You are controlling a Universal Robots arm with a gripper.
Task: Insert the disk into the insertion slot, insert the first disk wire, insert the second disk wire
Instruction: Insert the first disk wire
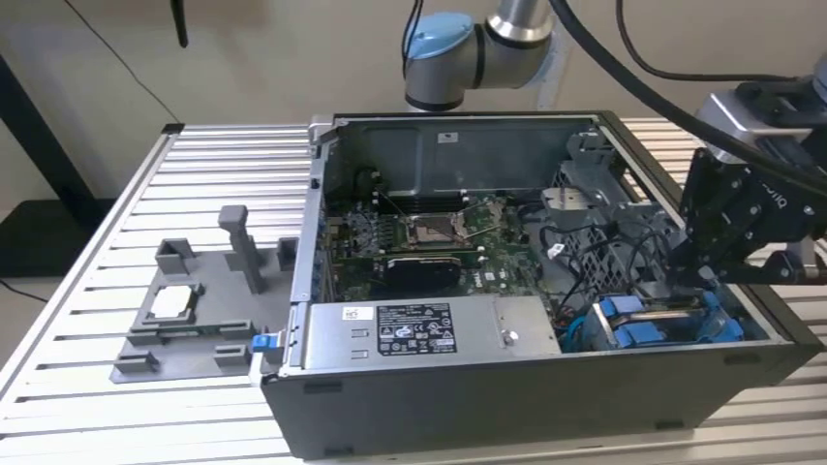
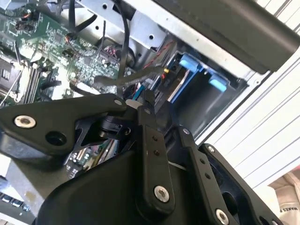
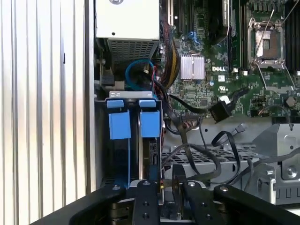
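This looks like a robotics lab or test workshop, not a home or office. The bench (image 1: pixel 220 155) is a bare top of ribbed aluminium slats, the kind used for bolting down rigs. An industrial robot arm (image 1: pixel 446 53) with grey-and-blue joints stands at its far edge, and thick black cables (image 1: pixel 607 58) trail from it. A desktop computer case (image 1: pixel 543 397) lies open in the middle of the bench with its motherboard (image 1: pixel 427 232) exposed. The arm's black gripper (image 1: pixel 685 276) hangs over the case. Near the edge on the exterior view's left sits a grey moulded parts fixture (image 1: pixel 194 329). Behind is a plain beige wall (image 1: pixel 285 58).
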